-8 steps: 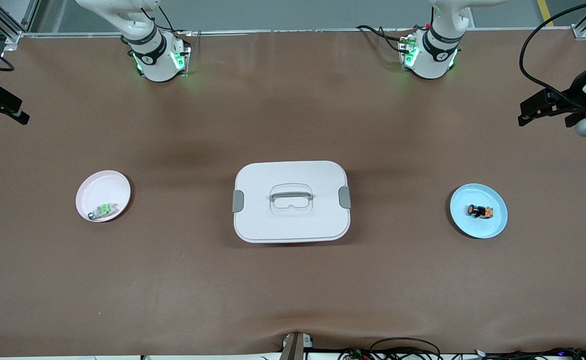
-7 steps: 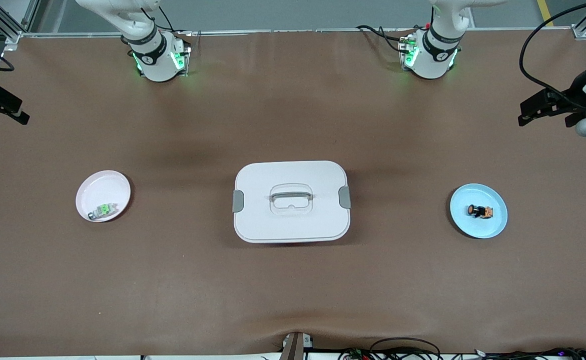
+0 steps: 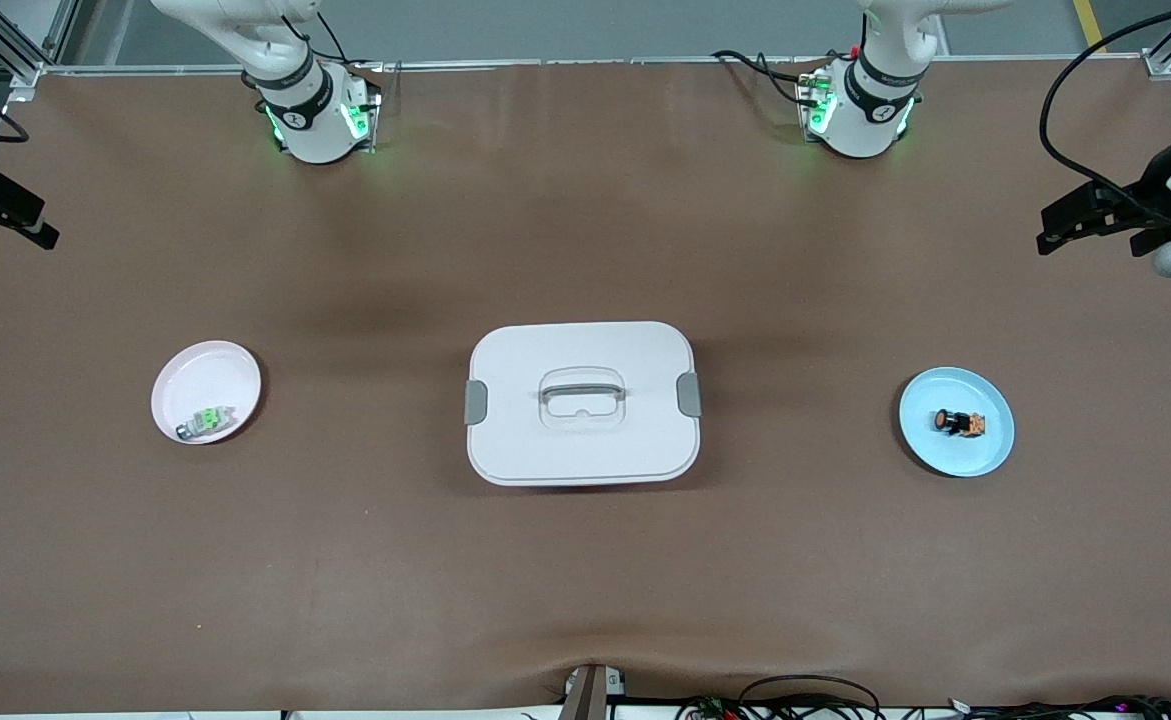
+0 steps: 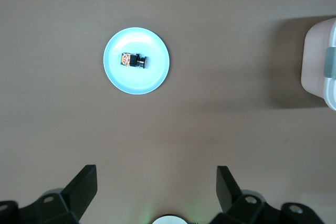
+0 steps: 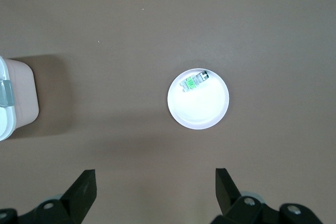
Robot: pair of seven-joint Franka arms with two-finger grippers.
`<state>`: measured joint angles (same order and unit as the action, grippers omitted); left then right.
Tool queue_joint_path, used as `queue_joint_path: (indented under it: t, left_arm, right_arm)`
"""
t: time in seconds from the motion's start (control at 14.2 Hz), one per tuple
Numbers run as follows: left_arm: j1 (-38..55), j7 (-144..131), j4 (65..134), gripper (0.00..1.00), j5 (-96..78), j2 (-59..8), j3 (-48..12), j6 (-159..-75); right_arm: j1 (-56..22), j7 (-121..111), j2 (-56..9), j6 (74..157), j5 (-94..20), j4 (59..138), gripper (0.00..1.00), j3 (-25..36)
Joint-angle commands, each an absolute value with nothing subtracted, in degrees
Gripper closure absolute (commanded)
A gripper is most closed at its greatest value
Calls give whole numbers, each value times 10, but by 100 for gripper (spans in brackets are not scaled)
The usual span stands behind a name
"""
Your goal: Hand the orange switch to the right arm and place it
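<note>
The orange switch [image 3: 958, 423] lies on its side on a light blue plate [image 3: 930, 455] toward the left arm's end of the table. It also shows in the left wrist view [image 4: 134, 60], on the plate [image 4: 153, 80]. My left gripper [image 3: 1045, 230] hangs open and empty over bare table at that end, apart from the plate; its jaws [image 4: 156, 176] stand wide. My right gripper [image 3: 40, 225] hangs open and empty over the table's other end, jaws wide [image 5: 155, 178].
A white lidded box [image 3: 582, 402] with a handle stands mid-table, its edge in both wrist views [image 4: 321, 61] [image 5: 16, 98]. A pale pink plate [image 3: 207, 370] toward the right arm's end holds a small grey part with green top [image 3: 207, 421] [image 5: 193, 82].
The left gripper has shifted very slightly at its end of the table. The switch, the plates, the box and the right gripper have not moved.
</note>
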<state>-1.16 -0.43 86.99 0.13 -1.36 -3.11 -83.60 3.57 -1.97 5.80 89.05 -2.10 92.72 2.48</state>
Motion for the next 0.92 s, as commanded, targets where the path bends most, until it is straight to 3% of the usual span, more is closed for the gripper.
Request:
queue_joint_path:
  t: [0.0,0.35,0.64,0.85]
  left_arm:
    - [-36,3,849,0,-3,-53,-21,-838]
    - [-62,-3,860,0,4,-105,-20,-891]
    - [-63,-13,972,0,9,-98,-21,-1024]
    - [-60,-43,1024,0,10,-96,-24,-1069]
  right_arm:
    - [48,-23,54,885,-14,917,0,15]
    - [48,-23,54,885,-14,917,0,15]
    - [48,-23,53,885,-14,917,0,15]
    - [48,-23,53,885,-14,917,0,15]
